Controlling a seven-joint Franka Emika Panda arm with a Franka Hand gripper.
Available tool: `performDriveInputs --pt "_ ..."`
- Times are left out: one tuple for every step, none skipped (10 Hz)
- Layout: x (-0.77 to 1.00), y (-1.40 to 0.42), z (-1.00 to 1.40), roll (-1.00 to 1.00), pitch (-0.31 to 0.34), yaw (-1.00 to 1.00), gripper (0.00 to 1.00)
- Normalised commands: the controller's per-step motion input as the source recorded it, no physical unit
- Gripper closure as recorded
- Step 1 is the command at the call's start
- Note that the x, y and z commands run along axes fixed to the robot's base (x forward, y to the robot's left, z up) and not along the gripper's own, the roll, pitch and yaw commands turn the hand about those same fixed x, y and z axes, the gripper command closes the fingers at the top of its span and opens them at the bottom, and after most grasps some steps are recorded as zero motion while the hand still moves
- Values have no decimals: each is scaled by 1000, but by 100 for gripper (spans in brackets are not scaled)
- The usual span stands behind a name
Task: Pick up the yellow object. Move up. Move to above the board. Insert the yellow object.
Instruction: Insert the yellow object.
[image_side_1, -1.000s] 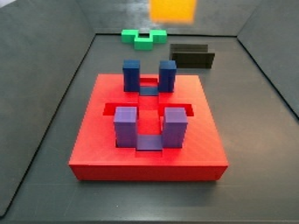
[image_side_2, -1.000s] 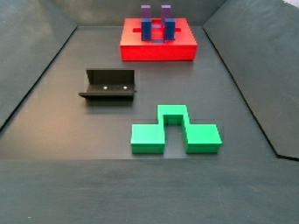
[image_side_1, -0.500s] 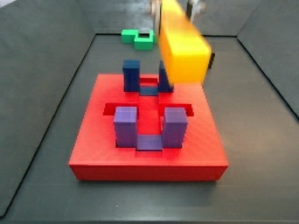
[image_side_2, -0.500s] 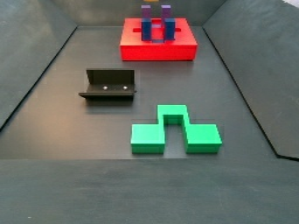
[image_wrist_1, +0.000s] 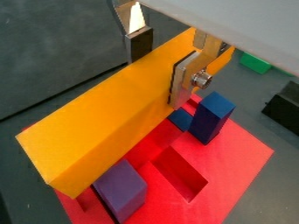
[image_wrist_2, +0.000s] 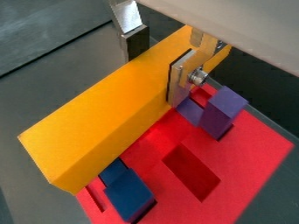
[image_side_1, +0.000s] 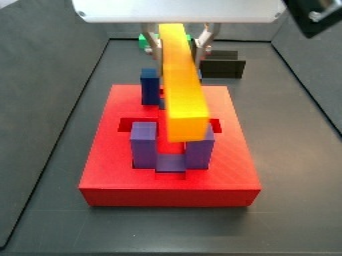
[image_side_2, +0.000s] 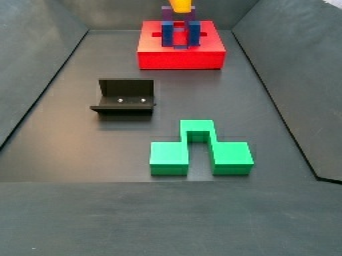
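Observation:
My gripper (image_side_1: 182, 40) is shut on the yellow object (image_side_1: 182, 85), a long yellow-orange bar. It holds the bar level over the board (image_side_1: 107, 160), a red slab, in line with the gap between the blue posts (image_side_1: 150, 84) and purple posts (image_side_1: 142, 142). Both wrist views show the silver fingers (image_wrist_1: 184, 79) (image_wrist_2: 180, 75) clamped across the bar (image_wrist_1: 105, 127) (image_wrist_2: 111, 118), with the board's recesses (image_wrist_1: 187, 175) (image_wrist_2: 193, 166) below. In a side view only the bar's end (image_side_2: 179, 6) shows above the board (image_side_2: 181, 58). I cannot tell whether the bar touches the posts.
A green notched block (image_side_2: 201, 152) lies on the grey floor, well away from the board. The dark fixture (image_side_2: 124, 97) stands between them; it also shows behind the board (image_side_1: 225, 66). Sloped grey walls (image_side_2: 40, 90) enclose the floor.
The bar and my gripper have come down from the top of the side view and moved over the board; the bar now lies along the gap between the posts.

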Motion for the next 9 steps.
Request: performDriveInputs --pt "0 0 0 -21 0 -326 100" --pt "123 0 -100 -61 -10 -237 100" --pt "206 120 -149 -104 -11 -137 100" --pt "211 137 -163 -113 -7 -51 100" --pt "80 174 -49 -210 0 -77 100" --pt "40 183 0 -320 -7 -117 100" --pt "0 137 0 -307 0 -149 100" --pt "0 120 -43 -331 0 -231 100" --pt "0 83 -77 -320 0 -220 100"
